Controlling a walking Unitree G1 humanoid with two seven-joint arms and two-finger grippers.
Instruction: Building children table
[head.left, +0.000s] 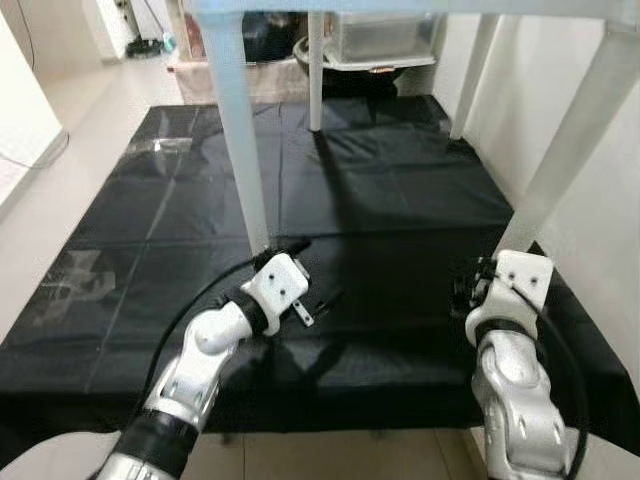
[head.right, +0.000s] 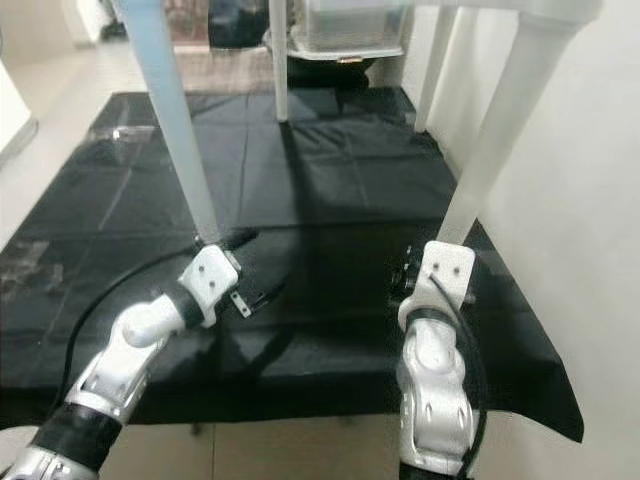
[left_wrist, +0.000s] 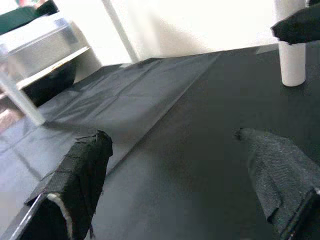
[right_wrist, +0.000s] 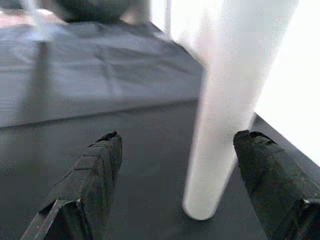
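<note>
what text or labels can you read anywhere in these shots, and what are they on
No readable text in any view.
Table legs: plain white, no marks or labels.
Black sheet on the floor: plain, no print.
Clear storage bin at the back: no label that can be made out; too far and blurred.
Left gripper and right gripper: white housings show small dark dots, apparently screw holes, no lettering.

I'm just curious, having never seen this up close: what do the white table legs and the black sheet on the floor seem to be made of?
The table legs look like smooth, matte white plastic, possibly painted wood: evenly coloured, no grain. The black sheet seems thin plastic film or coated fabric: it shows fold creases and a dull sheen.
</note>
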